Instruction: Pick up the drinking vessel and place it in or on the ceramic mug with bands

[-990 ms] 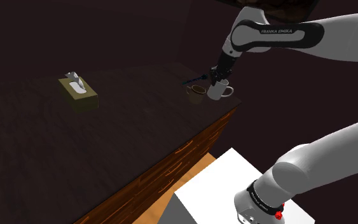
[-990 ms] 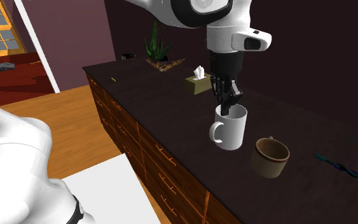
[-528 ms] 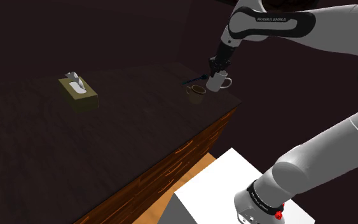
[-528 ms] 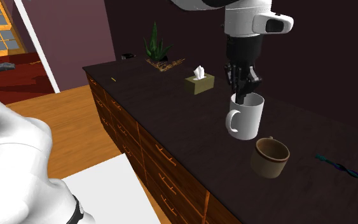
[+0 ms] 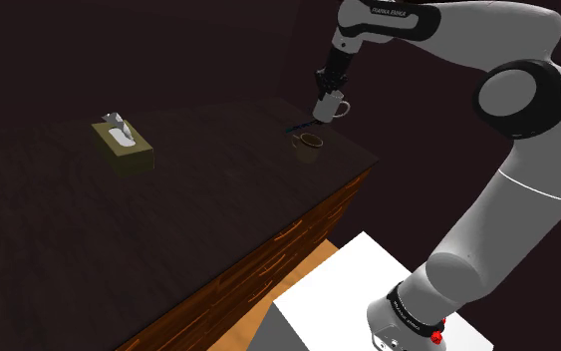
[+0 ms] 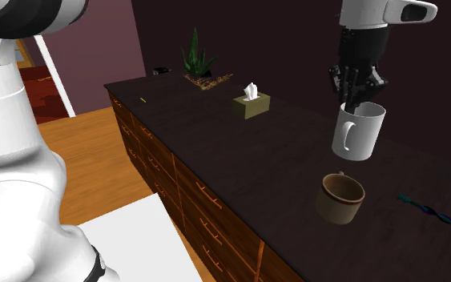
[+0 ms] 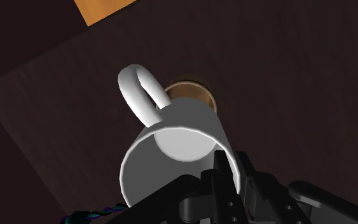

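Observation:
A plain white mug (image 6: 358,132) hangs in the air, upright, with its handle toward the second exterior view's left. My black gripper (image 6: 360,102) is shut on its rim, one finger inside and one outside. In the shoulder view the white mug (image 5: 329,105) and gripper (image 5: 326,92) sit above the far corner of the dark counter. Below and a little nearer stands the brown banded mug (image 6: 340,197), also the brown mug (image 5: 308,144), upright on the counter. In the wrist view the white mug (image 7: 174,151) partly covers the brown mug (image 7: 190,95) beneath it, clasped by my gripper (image 7: 231,184).
A tissue box (image 6: 251,102) stands farther back on the dark wooden counter (image 6: 215,152), and a potted plant (image 6: 199,58) beyond it. A dark twisted cord (image 6: 429,211) lies near the brown mug. The counter's drawer front drops to a wooden floor (image 6: 87,152). My stand (image 5: 358,299) is at lower right.
The gripper has lifted the white mug off the counter and carried it up and toward the second exterior view's right, to a spot above the brown mug.

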Motion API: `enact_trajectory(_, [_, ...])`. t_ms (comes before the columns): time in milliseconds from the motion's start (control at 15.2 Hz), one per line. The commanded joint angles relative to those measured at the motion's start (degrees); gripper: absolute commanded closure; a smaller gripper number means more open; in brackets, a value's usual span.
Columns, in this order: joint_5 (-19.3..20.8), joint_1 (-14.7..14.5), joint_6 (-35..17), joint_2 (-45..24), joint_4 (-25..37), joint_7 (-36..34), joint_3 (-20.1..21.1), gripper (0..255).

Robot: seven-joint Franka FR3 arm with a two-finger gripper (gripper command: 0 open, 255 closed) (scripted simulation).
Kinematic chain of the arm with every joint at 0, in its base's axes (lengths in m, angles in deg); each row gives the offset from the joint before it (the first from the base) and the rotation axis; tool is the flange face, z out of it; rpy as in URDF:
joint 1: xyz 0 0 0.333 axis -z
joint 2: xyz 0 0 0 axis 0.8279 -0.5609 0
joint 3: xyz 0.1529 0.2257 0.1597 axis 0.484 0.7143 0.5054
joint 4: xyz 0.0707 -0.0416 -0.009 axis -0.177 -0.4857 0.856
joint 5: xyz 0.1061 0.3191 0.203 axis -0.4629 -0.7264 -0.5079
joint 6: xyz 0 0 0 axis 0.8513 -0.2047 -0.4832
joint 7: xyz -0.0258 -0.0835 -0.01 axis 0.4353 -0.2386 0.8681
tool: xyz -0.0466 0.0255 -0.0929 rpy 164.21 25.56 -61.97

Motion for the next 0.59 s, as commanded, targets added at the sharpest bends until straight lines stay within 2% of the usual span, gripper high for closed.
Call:
enact_trajectory(0, [-0.30,0.51,0.55,-2.72,3.30,0.85,-0.30,255])
enact_trajectory(528, [-0.22,0.48,-5.76,-2.33,-3.40,0.64,-0.28,255])
